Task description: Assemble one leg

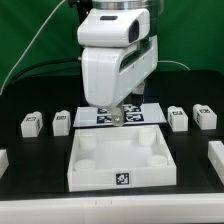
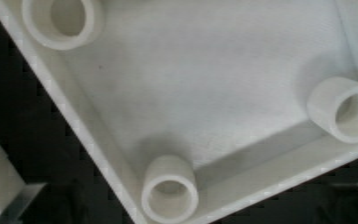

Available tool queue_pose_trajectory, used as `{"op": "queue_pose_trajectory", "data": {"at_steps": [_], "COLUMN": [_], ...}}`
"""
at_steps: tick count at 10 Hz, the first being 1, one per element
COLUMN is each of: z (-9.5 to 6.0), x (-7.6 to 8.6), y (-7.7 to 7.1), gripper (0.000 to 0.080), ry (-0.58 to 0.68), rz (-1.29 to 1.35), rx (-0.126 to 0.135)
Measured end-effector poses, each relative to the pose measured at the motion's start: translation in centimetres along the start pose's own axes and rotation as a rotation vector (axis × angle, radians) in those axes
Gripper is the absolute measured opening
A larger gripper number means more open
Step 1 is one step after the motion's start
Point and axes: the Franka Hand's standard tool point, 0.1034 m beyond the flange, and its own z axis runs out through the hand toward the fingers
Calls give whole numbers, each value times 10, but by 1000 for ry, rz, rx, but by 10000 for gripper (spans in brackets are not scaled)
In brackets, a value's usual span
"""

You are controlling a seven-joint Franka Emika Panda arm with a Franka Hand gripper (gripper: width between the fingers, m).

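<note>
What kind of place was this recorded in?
Probably a robotics lab bench rather than a home or factory. A robot arm stands over a black table before a green backdrop. A marker board lies on it, and white parts such as a leg and the tray bear marker tags.

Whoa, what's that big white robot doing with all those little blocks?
The robot's gripper hangs near the back of the white tray part, holding nothing. Four small legs sit untouched on the table, two on each side of the marker board. No leg is in a corner socket yet.
</note>
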Motion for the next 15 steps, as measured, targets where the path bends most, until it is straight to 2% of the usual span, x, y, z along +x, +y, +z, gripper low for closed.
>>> {"op": "queue_pose_trajectory", "data": {"at_steps": [1, 2, 3, 4, 5, 7, 10, 11, 13, 15], "z": [1, 7, 17, 21, 27, 42, 44, 47, 65, 73], "x": [0, -5, -13, -17, -25, -53, -55, -59, -65, -67], "y": [-1, -8, -25, -35, -40, -54, -54, -54, -76, -88], "gripper": [650, 650, 650, 650, 650, 650, 650, 650, 650, 650], "ry": [0, 7, 5, -9, -13, -15, -16, -13, -7, -6], "rz": [-2, -117, -205, -261, -342, -341, -340, -466, -546, -551], "rx": [1, -14, -7, -1, 1, 33, 37, 41, 42, 65]}}
